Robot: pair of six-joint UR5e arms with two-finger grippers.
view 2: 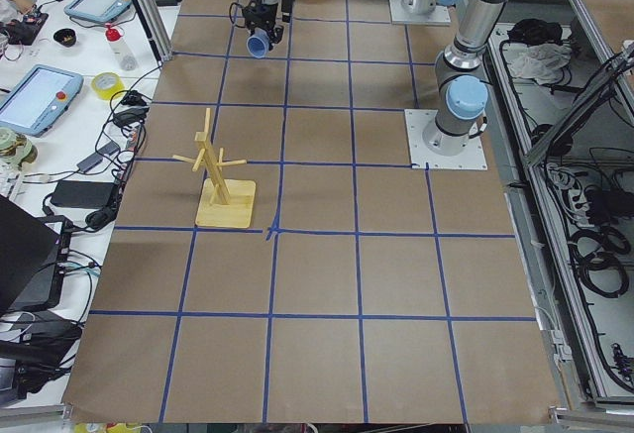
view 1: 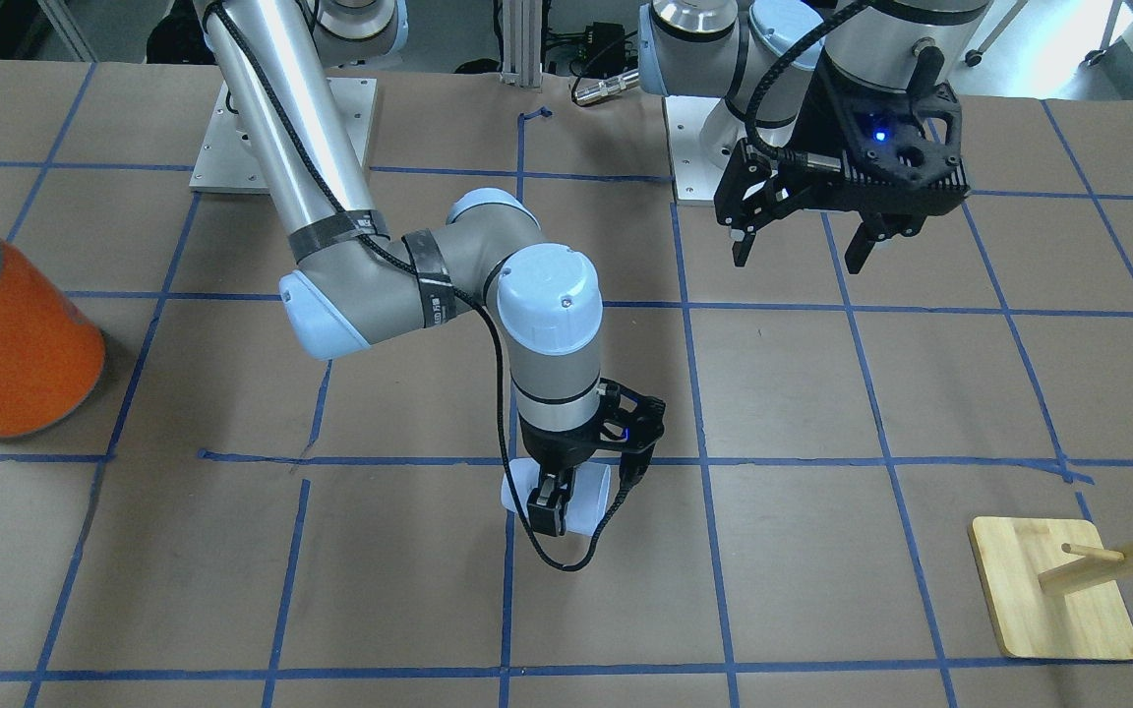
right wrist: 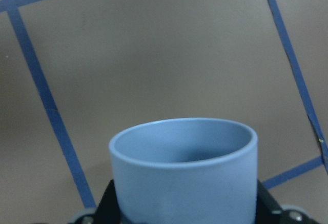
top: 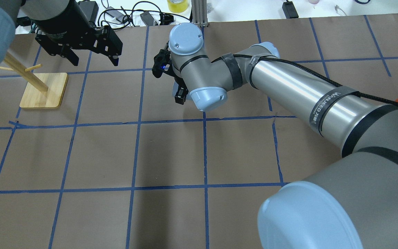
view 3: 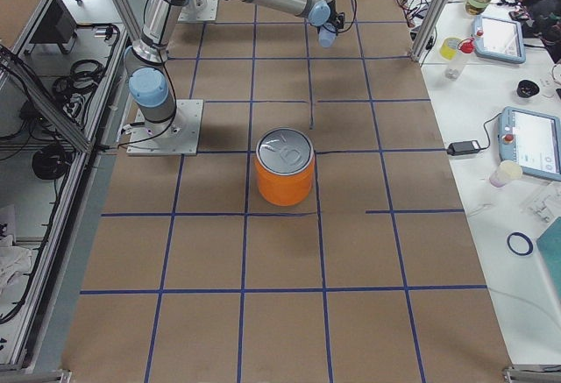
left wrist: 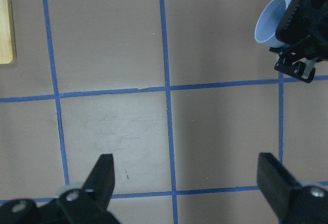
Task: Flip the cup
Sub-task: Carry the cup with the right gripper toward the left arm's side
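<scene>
The cup (view 1: 517, 495) is a small pale blue tumbler. My right gripper (view 1: 555, 503) is shut on it and holds it on its side, low over the table near the middle. In the right wrist view the cup (right wrist: 184, 167) fills the bottom of the frame, open rim pointing away from the gripper (right wrist: 184, 211). The cup also shows in the left wrist view (left wrist: 270, 21), its mouth toward the left arm's side. My left gripper (view 1: 803, 251) hangs open and empty above the table near its base, and its fingers (left wrist: 105, 175) are spread wide.
A large orange can (view 1: 11, 334) with a silver top stands on the right arm's side. A wooden peg rack (view 1: 1053, 590) on a square base stands on the left arm's side, also in the overhead view (top: 43, 90). Blue tape lines grid the brown table.
</scene>
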